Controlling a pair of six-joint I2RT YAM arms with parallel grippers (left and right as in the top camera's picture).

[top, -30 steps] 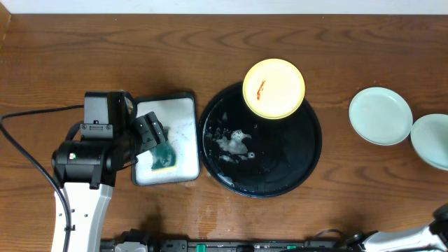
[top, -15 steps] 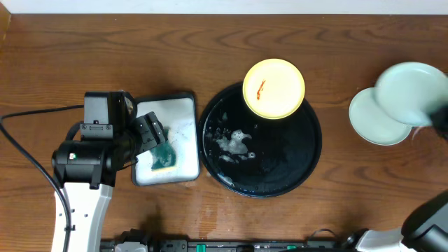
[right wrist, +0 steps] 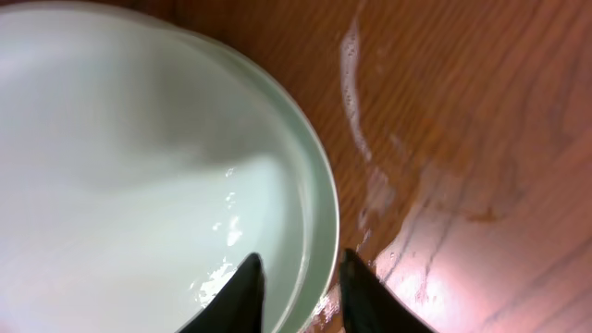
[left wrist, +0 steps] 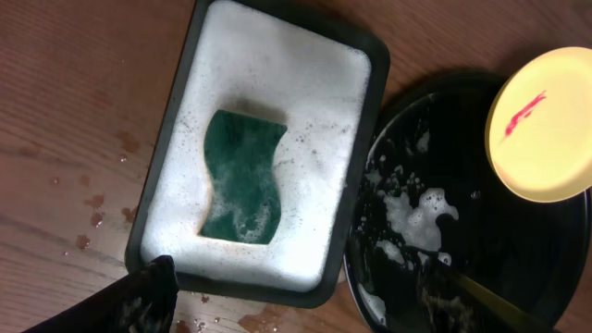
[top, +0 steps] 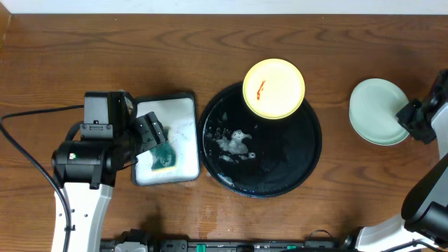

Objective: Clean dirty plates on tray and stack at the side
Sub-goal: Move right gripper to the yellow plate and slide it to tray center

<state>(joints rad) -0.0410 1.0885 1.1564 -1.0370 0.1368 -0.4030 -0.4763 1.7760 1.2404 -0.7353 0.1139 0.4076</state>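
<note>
Green plates [top: 376, 112]: 2 pcs at 3 o'clock, second just landed on first. R gripper [right wrist: 296, 264]: jaws astride top rim, pinch vs release unclear. L gripper [top: 150, 136]: wide open, empty, over sponge [top: 164, 157]. Yellow plate [top: 274, 88]: smeared, at 12 o'clock edge of black dish [top: 280, 168]; last to wash.

We see the stacked mint-green plates [right wrist: 139, 139] blurred and cut off toward 9 o'clock; the upper hides most of the lower.

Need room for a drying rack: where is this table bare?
Bare wood lies between the black dish and the mint plate stack, and along the far edge behind them. Crowded at left: the foam tray sits close beside the dish, the left arm overhanging it.
</note>
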